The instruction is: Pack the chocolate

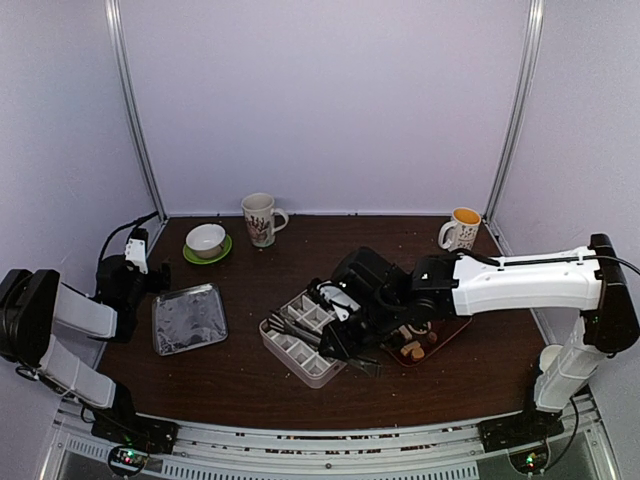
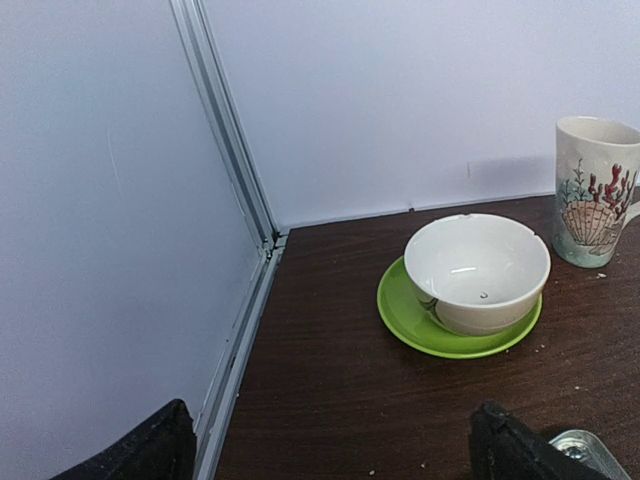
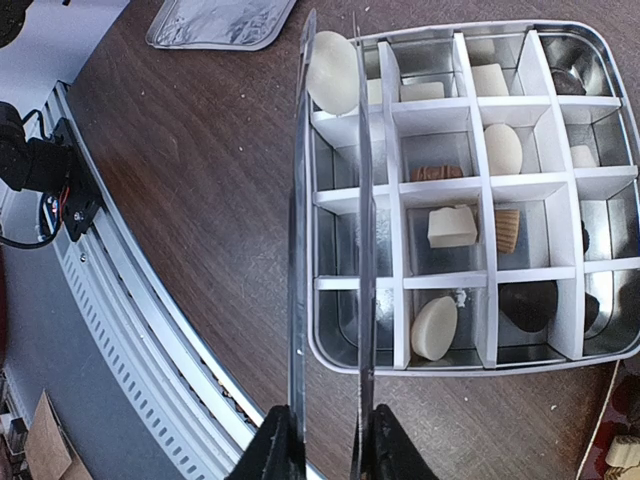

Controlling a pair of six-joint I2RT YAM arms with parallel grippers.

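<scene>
Many small chocolates [image 3: 450,227], white, tan, dark brown

A dark brown wooden table [image 1: 250,375] filled the view. Near its far left corner sat a green saucer [image 2: 400,310], and just to the right of it, close to the far edge, stood a shell-patterned mug [image 1: 260,220]. A second mug [image 1: 462,230] stood in the far right corner. A crinkled silver foil lid [image 1: 188,318] lay flat toward the left edge. A divided metal tin [image 3: 470,367] rested near the middle, toward the near edge, with a dark reddish tray [image 1: 452,333] just beside it on the right.
</scene>
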